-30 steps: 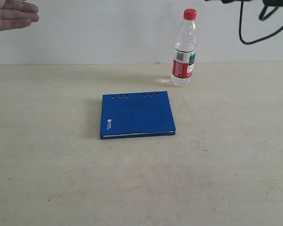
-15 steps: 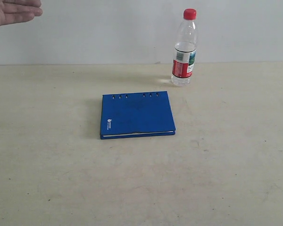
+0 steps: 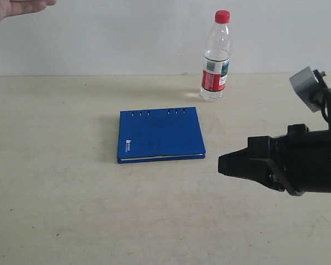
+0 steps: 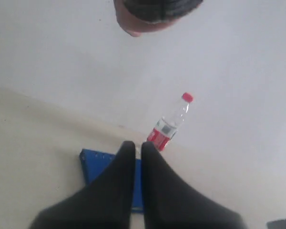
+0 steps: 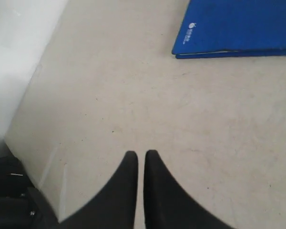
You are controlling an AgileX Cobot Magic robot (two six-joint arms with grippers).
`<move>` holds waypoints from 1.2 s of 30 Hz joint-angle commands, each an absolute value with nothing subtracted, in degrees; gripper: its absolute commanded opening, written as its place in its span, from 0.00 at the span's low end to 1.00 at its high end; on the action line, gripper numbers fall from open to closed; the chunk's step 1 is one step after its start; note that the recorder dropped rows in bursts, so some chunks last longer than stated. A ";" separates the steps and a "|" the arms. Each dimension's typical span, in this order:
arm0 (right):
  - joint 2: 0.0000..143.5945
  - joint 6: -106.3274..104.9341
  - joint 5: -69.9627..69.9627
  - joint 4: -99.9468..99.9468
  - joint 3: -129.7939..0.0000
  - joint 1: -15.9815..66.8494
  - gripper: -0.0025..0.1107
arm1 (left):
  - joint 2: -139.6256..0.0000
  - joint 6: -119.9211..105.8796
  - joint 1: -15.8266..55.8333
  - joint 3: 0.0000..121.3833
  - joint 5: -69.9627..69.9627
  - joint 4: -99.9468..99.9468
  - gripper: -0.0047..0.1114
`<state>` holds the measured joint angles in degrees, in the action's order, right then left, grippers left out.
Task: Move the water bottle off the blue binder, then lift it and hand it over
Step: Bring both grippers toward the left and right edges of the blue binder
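Note:
The water bottle [image 3: 215, 58], clear with a red cap and a red, white and green label, stands upright on the table behind the blue binder [image 3: 161, 134], apart from it. The binder lies flat and shut near the table's middle. My right gripper [image 3: 224, 164] is shut and empty, low at the right, pointing toward the binder's right edge. In the right wrist view its fingertips [image 5: 140, 153] hover over bare table, with the binder [image 5: 238, 26] beyond. My left gripper [image 4: 138, 144] is shut with nothing in it, high up, facing the binder [image 4: 97, 164] and the bottle [image 4: 170, 125].
A person's open hand [image 3: 16, 6] hangs at the top left corner. A person's hand [image 4: 152, 14] shows at the edge of the left wrist view. A pale wall backs the table [image 3: 71, 193]. The table's edge and dark gear [image 5: 9, 195] show in the right wrist view.
My right arm has come into the exterior view from the right, low over the table. The person's hand has risen and shifted slightly right at the top left. Bottle and binder have not moved.

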<state>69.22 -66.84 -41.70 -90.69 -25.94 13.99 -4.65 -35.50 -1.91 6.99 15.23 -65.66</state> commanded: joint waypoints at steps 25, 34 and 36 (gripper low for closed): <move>96.69 -42.57 -28.71 -62.14 -50.42 13.72 0.45 | -108.72 -88.13 -1.51 43.61 48.37 -99.95 0.57; 110.86 -34.60 -35.04 -45.58 -67.34 13.72 0.65 | -115.51 -88.15 -1.51 54.75 44.23 -99.95 0.57; 112.15 -32.42 -33.27 -42.72 -68.77 13.72 0.65 | -116.98 -88.28 -1.51 57.20 43.13 -99.95 0.57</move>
